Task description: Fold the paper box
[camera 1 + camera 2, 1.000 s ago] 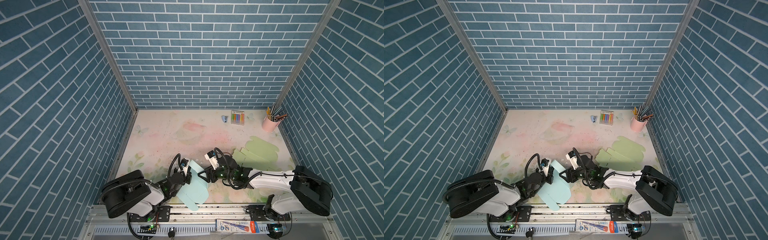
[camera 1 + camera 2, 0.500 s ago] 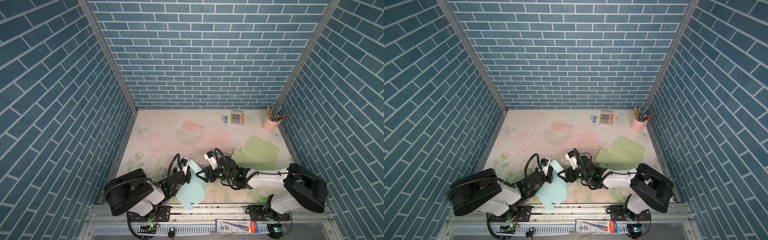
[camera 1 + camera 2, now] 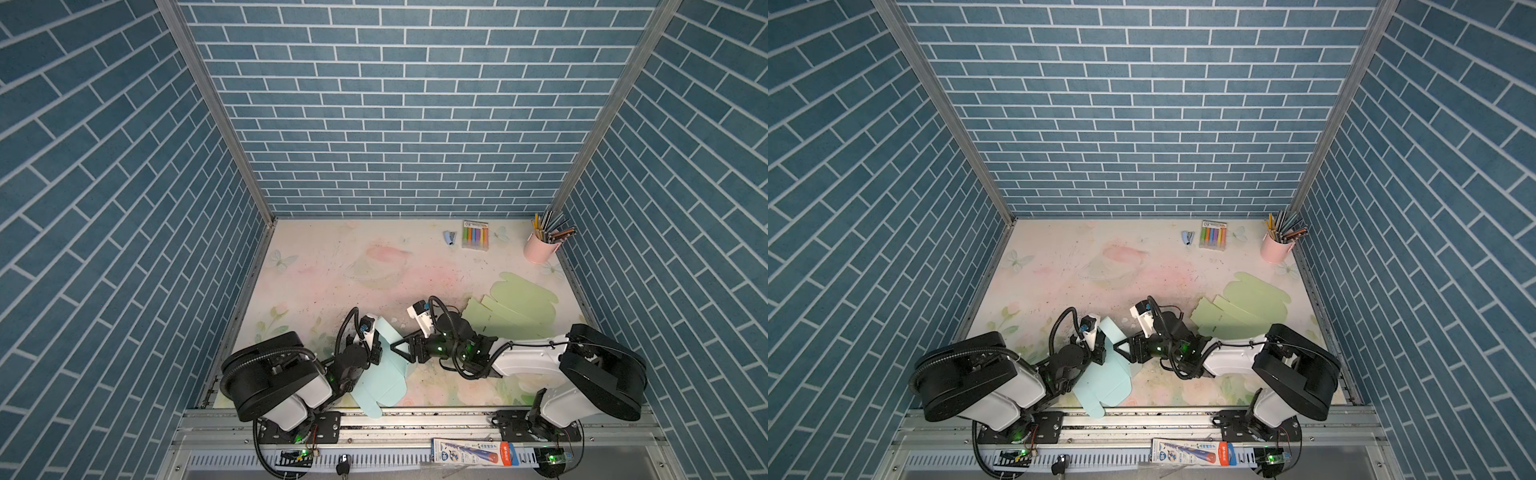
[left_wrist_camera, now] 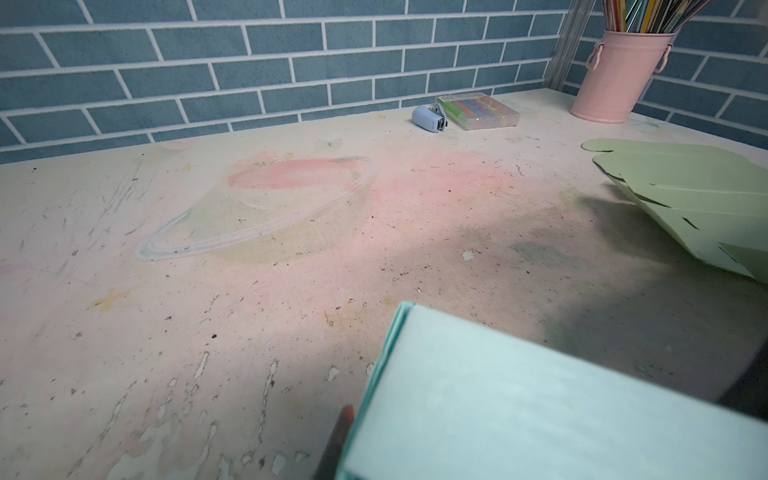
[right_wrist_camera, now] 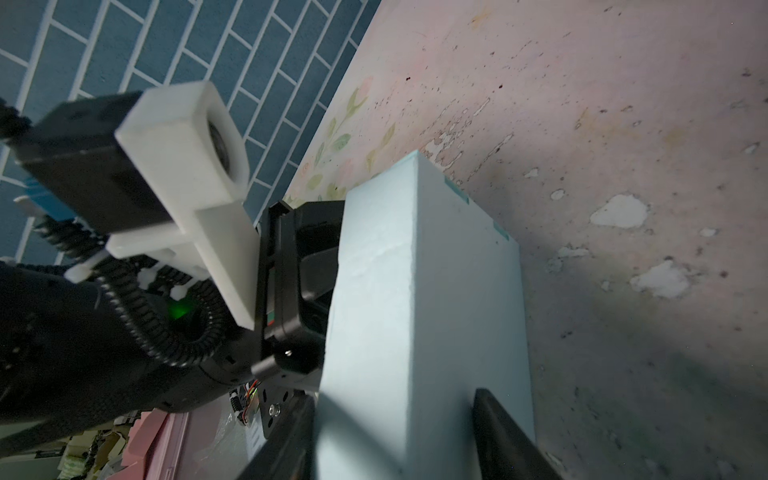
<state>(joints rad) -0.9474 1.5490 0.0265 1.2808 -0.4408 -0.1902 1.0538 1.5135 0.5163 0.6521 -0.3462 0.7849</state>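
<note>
The light blue paper box (image 3: 384,374) (image 3: 1106,374) lies partly folded at the table's front, one flap over the front rail. My left gripper (image 3: 376,351) (image 3: 1098,353) is shut on its raised wall. In the left wrist view one finger (image 4: 341,428) shows beside the blue box (image 4: 540,407). My right gripper (image 3: 399,347) (image 3: 1121,345) reaches in from the right, rolled on its side. In the right wrist view the right gripper (image 5: 395,436) has a finger on either side of the folded blue box (image 5: 382,291).
A flat green cardboard blank (image 3: 515,305) lies at the right, behind the right arm. At the back right stand a pink cup of pencils (image 3: 540,247), a marker pack (image 3: 474,234) and a small blue stapler (image 3: 449,237). A metal rail (image 3: 436,411) borders the front; brick walls enclose the table.
The blue box has turned slightly in the left gripper's hold and looks narrower. The right arm's shoulder has shifted left while its gripper stays at the box.
</note>
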